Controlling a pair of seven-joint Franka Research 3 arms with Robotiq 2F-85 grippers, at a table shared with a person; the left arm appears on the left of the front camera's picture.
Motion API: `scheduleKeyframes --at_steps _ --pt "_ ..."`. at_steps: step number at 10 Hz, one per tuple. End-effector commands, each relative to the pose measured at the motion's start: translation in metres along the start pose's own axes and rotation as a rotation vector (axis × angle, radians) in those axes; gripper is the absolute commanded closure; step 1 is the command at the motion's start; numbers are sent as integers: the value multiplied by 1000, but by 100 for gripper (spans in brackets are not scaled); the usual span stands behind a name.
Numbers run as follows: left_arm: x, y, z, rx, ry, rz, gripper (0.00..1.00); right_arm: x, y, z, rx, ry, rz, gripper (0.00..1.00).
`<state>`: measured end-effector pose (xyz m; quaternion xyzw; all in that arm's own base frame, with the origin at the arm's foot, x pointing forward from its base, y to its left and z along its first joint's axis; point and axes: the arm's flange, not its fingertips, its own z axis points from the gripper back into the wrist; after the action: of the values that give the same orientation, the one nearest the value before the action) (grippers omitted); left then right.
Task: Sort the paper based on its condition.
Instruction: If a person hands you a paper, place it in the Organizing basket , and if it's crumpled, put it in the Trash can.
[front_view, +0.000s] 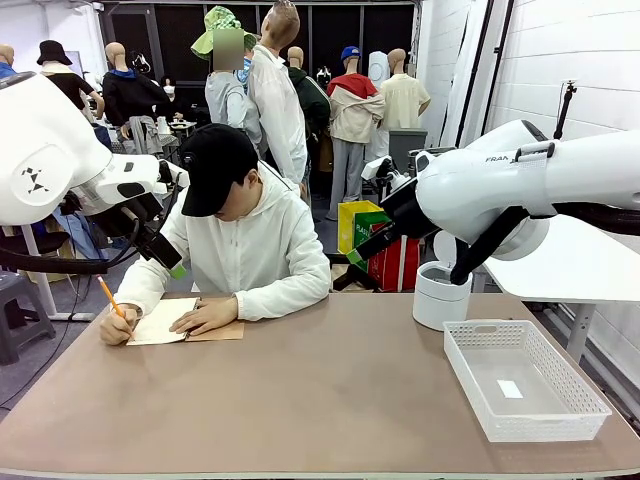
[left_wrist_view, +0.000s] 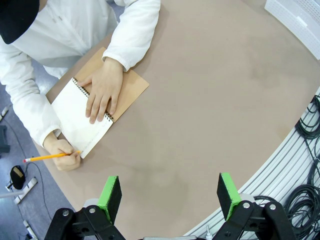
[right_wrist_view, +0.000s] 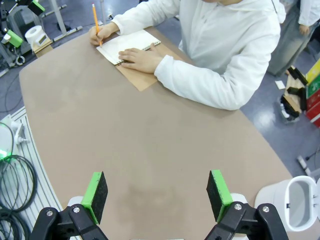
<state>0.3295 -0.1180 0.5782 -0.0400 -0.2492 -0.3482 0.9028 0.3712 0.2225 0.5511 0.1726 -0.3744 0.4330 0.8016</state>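
The bench (front_view: 320, 400) has a smooth, matt grey-brown top. The basket (front_view: 548, 424) is white plastic, its walls a fine lattice of holes. The notebook (left_wrist_view: 80, 117) shows a matt white paper page, a brown cardboard cover (left_wrist_view: 132, 86) and a thin wire spiral. The person's hooded top (front_view: 260, 250) is soft white cloth, the cap (front_view: 215, 165) black cloth. The left end effector (left_wrist_view: 169, 192) carries 2 matt green pads (left_wrist_view: 110, 197) on black fingers. The right arm (front_view: 500, 185) has a glossy white shell.
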Motion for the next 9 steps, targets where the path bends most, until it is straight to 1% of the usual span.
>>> scheduleKeyframes --at_steps 1,9 --pt "0 0 1 -18 -6 -6 0 0 1 -1 -2 2 -8 0" --pt "0 0 1 -18 -6 -6 0 0 1 -1 -2 2 -8 0"
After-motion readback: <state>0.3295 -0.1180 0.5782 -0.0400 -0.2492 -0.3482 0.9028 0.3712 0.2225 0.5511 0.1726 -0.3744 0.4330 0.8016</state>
